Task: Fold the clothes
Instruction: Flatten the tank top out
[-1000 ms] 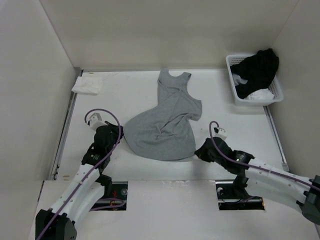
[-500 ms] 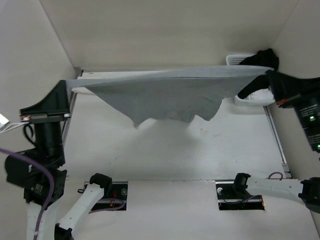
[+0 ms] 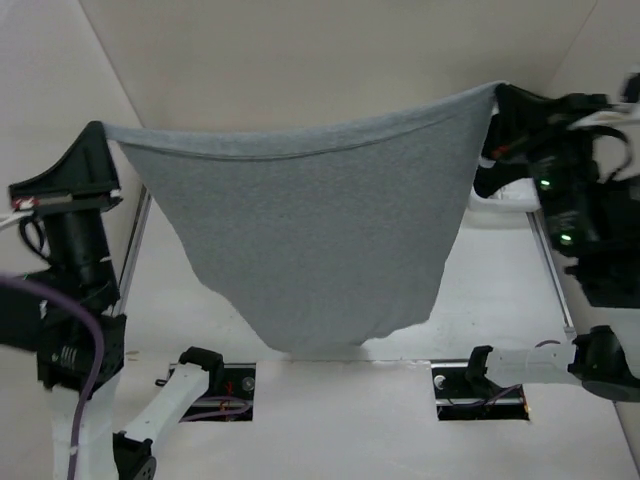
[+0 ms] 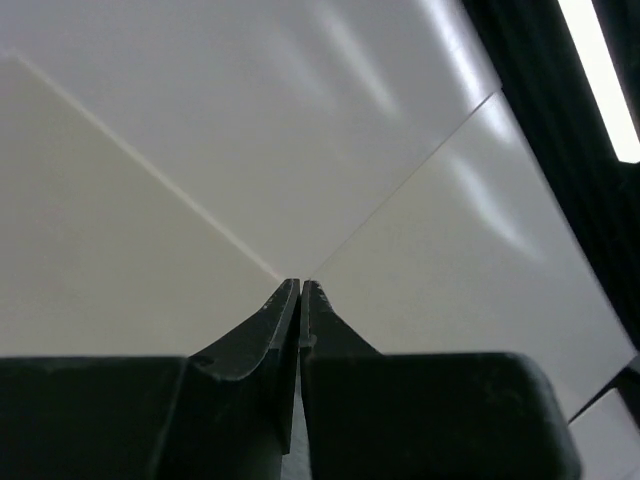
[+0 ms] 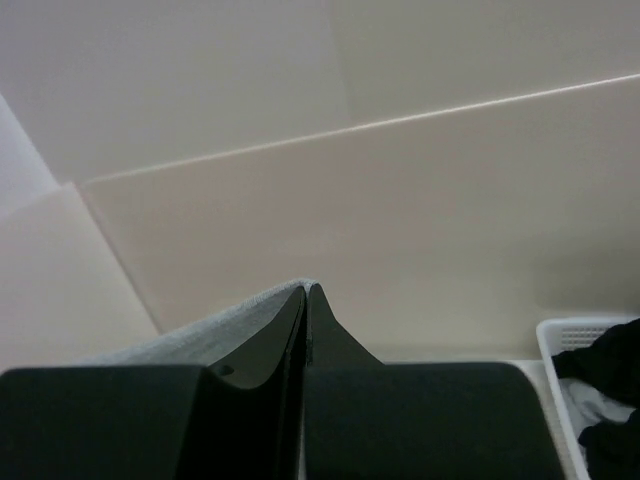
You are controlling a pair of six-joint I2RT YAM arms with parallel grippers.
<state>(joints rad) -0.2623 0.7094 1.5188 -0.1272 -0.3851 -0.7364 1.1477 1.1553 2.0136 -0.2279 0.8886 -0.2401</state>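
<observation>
White-walled booth, white table (image 3: 165, 310) | grey tank top (image 3: 310, 230) hangs high above the table, stretched wide along its top edge | left gripper (image 3: 97, 130) pinched tight on one corner, right gripper (image 3: 497, 92) clamping the other | basket (image 5: 565, 340) of black clothes (image 5: 612, 372) at the table's far right.

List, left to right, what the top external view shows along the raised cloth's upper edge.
In order: left gripper, shut on one corner → grey tank top, hanging spread out → right gripper, shut on the other corner.
</observation>
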